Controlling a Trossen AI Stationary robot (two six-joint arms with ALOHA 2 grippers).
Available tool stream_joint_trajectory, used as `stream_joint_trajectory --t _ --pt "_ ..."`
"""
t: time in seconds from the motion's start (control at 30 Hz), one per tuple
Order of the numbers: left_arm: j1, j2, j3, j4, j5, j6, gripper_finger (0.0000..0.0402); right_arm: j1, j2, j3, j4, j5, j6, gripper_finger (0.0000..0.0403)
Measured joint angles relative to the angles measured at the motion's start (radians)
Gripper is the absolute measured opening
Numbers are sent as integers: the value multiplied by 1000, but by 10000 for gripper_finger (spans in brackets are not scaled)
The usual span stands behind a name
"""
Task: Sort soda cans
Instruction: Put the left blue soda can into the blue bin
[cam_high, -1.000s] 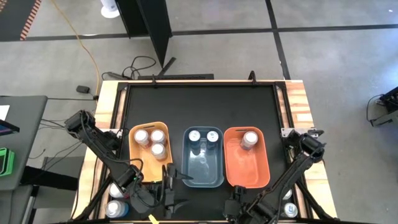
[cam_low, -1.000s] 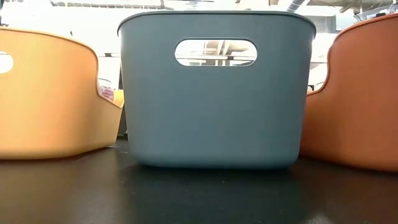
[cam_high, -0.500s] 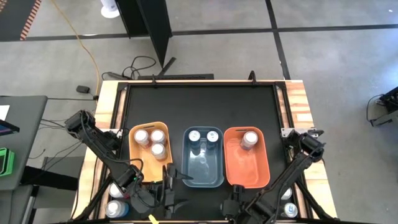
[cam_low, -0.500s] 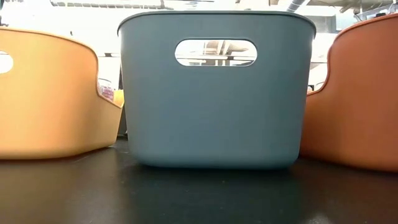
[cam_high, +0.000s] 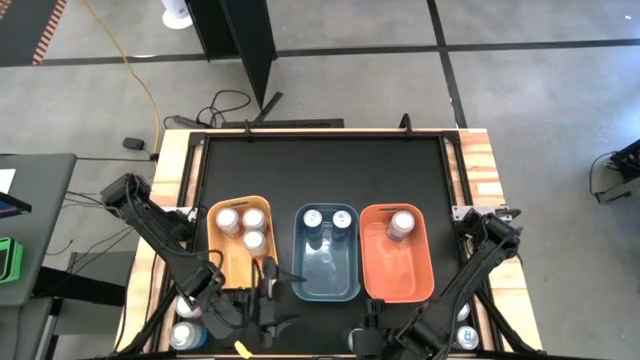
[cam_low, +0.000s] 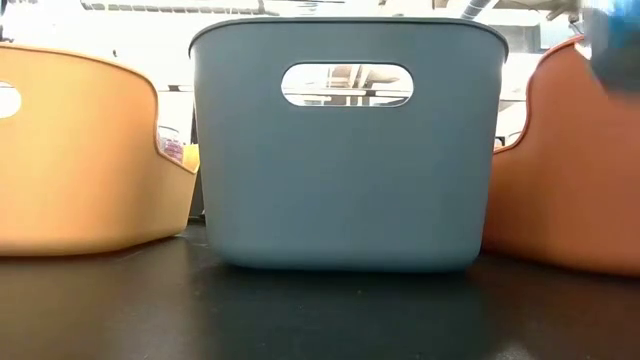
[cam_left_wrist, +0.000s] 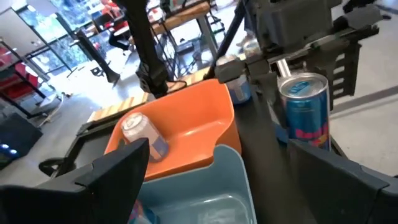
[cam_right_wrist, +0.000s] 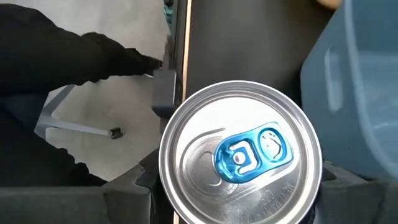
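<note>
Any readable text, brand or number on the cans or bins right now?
None can be read.
Blue can in the right end effector: pink lettering on its body, too blurred.
Its top: embossed marks near the blue tab, too small.
Bins: no labels visible.

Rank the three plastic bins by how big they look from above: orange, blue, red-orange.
1. Blue plastic bin and red-orange plastic bin: these look alike, so no ranking between them.
2. Orange plastic bin: looks smallest, though the left arm covers its near end.

Blue can (cam_low: 615, 40) blurred, cut off at corner; right claw (cam_high: 362, 342) partly cropped.
</note>
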Motion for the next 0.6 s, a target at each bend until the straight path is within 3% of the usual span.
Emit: stream_joint_trajectory --t 0.13,0.37,0.6 --pt "-21 -52 0 -30 -22 -7 375 -21 0 109 -79 14 -79 221" --pt "-87 -128 1 -165 -164 -97 375 -79 0 300 -148 19 -267 221" --pt "-141 -143 1 -329 -248 -213 375 -241 -2 398 -245 20 -394 221"
